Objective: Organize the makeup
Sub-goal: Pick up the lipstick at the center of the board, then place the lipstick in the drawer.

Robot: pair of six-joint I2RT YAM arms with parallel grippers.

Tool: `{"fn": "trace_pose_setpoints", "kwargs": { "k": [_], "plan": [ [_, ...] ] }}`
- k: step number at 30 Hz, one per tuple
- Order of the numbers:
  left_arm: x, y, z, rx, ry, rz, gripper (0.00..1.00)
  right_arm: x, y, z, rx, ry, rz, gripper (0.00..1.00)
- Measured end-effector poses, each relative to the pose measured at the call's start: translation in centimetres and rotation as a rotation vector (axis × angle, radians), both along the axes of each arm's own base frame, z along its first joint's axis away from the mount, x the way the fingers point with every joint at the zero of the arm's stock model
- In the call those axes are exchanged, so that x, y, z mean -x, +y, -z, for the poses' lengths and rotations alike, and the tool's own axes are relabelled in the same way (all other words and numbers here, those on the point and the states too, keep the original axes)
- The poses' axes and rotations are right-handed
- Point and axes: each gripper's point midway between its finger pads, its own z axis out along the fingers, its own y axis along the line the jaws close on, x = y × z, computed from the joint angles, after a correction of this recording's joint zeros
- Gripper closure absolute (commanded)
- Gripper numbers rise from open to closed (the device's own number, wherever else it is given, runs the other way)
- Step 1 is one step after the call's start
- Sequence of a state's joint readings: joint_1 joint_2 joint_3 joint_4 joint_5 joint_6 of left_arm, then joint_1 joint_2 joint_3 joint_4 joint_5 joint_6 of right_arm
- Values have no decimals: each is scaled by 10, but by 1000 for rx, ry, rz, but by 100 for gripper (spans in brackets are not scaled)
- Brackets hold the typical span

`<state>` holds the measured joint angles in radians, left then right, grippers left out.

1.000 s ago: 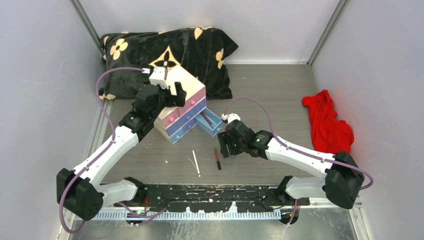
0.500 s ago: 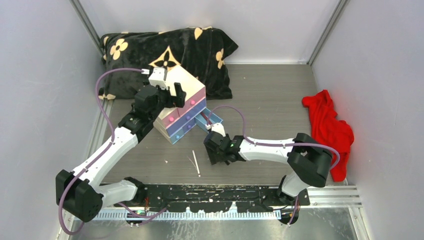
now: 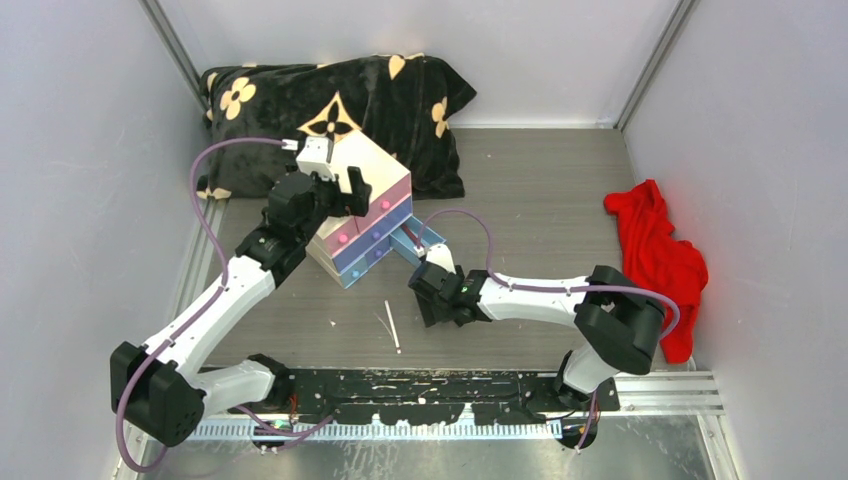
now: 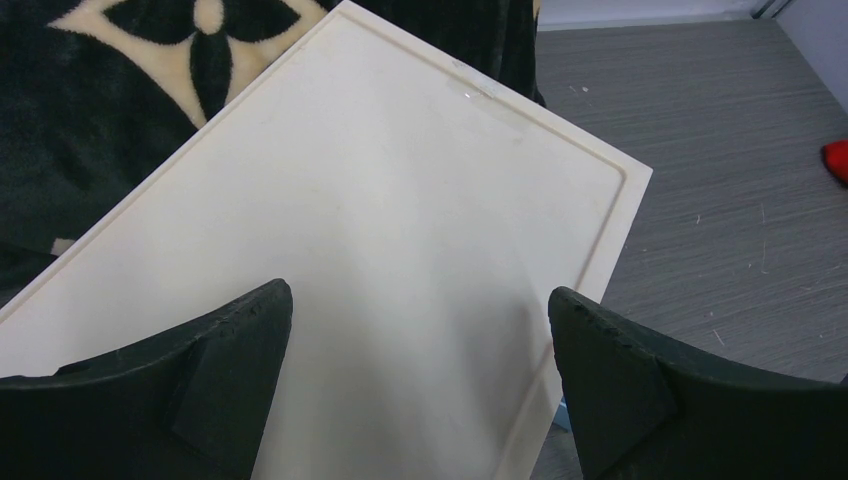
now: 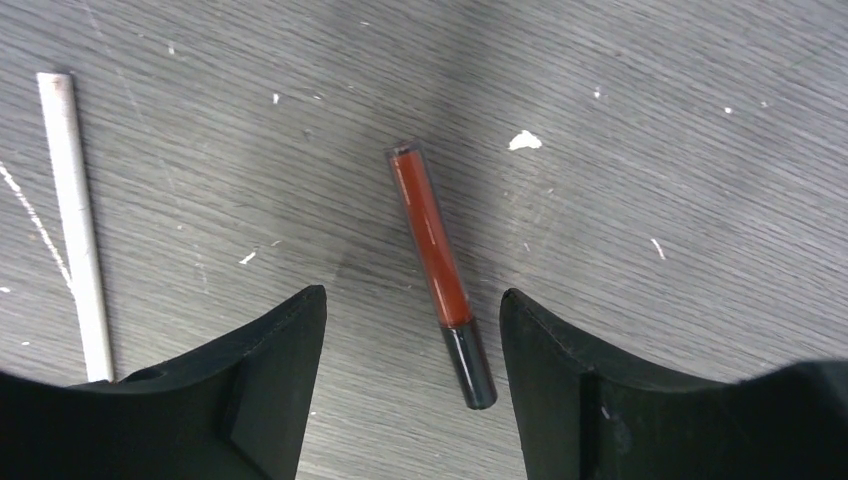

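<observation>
On the left, my left gripper (image 4: 420, 290) hangs over the flat top of the cream box (image 4: 400, 200). Its 2 fingers are spread wide and hold nothing. A blue drawer (image 3: 422, 243) sticks out of the box on its right side, so I think that is where the makeup goes. Next along, a thin white pencil (image 5: 75, 220) lies on the table (image 5: 650, 150), just left of my right gripper (image 5: 412, 295). That gripper is low over the table, its fingers are apart, and they are holding nothing. A red-brown tube (image 5: 432, 240) lies right in the gap in front of them, with its black end nearest and a bit closer to the right finger. The tube runs long-ways away from the fingers, tipped only a little, so the fingers can squeeze across its thin sides. The right arm is much nearer to it than the left arm. I think I should go down a bit more, then squeeze. Far right, a red cloth (image 3: 655, 250) lies well apart.
</observation>
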<state>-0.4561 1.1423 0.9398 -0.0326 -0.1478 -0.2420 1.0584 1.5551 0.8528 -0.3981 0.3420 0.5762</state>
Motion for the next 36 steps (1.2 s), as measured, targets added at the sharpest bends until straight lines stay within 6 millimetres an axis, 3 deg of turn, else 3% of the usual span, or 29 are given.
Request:
{"fn": "trace_pose_setpoints", "kwargs": {
  "k": [6, 7, 9, 10, 12, 15, 23, 25, 28, 33, 36],
  "plan": [
    [3, 2, 0, -5, -4, 1, 0, -1, -13, 8, 73, 5, -11, 34],
    [3, 2, 0, -6, -5, 1, 0, 0, -14, 10, 81, 9, -18, 42],
    [4, 2, 0, -9, -6, 2, 1, 0, -15, 10, 88, 11, -40, 70],
    [4, 3, 0, -9, -6, 2, 1, 0, -15, 10, 93, 12, -49, 79],
    [4, 3, 1, -11, -7, 2, 0, 0, -18, 10, 100, 17, -63, 83],
    [4, 3, 1, -11, -9, 2, 1, 1, -23, 8, 100, 17, -68, 98],
    [4, 3, 1, -11, -9, 2, 1, 2, -31, -5, 98, 7, -73, 99],
    [4, 3, 1, -11, -9, 2, 1, 3, -33, -17, 114, 12, -84, 99],
    [4, 3, 1, -11, -9, 1, 1, -8, -19, -52, 86, -22, -110, 99],
    [4, 3, 1, -8, -9, 1, 1, -48, 13, -125, -71, -97, -142, 99],
    [4, 3, 0, -6, -9, 2, 0, -82, 8, -142, -121, -93, -108, 99]
  ]
}}
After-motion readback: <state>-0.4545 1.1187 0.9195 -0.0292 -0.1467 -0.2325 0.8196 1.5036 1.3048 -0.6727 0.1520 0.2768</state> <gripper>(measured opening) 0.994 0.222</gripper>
